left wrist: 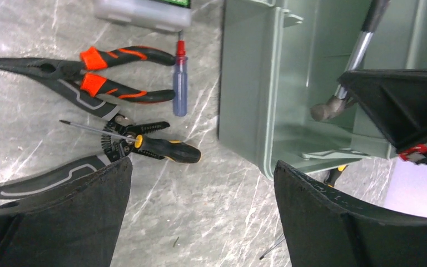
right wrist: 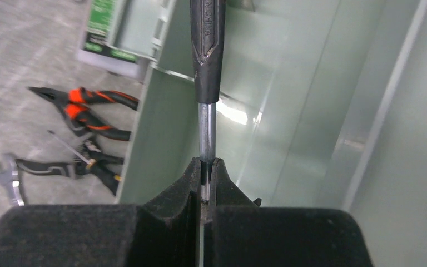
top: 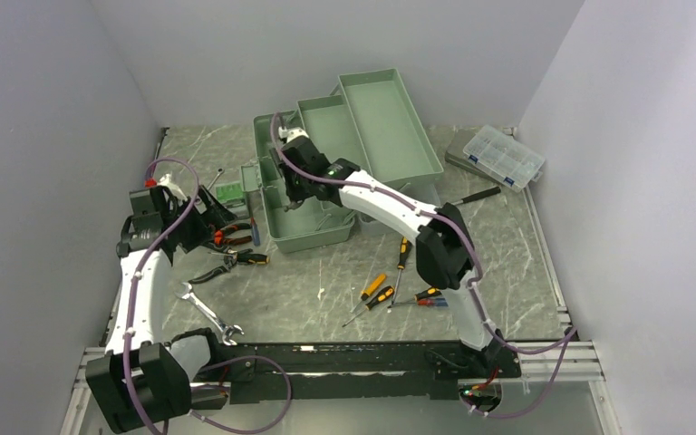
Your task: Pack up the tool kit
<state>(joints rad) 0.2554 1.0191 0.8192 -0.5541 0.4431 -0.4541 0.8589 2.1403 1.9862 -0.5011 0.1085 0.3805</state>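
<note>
The sage-green toolbox (top: 313, 231) stands open mid-table, its fold-out trays (top: 385, 118) swung back. My right gripper (top: 290, 195) reaches down into the box and is shut on the steel shaft of a black-handled hammer (right wrist: 207, 119); the hammer's head (left wrist: 325, 111) hangs low inside the box. My left gripper (left wrist: 203, 172) hovers open over tools just left of the box wall (left wrist: 244, 83), with nothing between its fingers. Orange-handled pliers (left wrist: 111, 72), a blue screwdriver (left wrist: 179, 83) and a black-yellow screwdriver on wire strippers lie below it.
A wrench (top: 208, 313) lies near the left arm's base. Several yellow- and orange-handled screwdrivers (top: 376, 292) are scattered in front of the box, and a black-handled tool (top: 476, 195) lies to its right. A clear organizer box (top: 503, 156) sits at the back right. A small green-labelled case (left wrist: 144, 11) sits behind the pliers.
</note>
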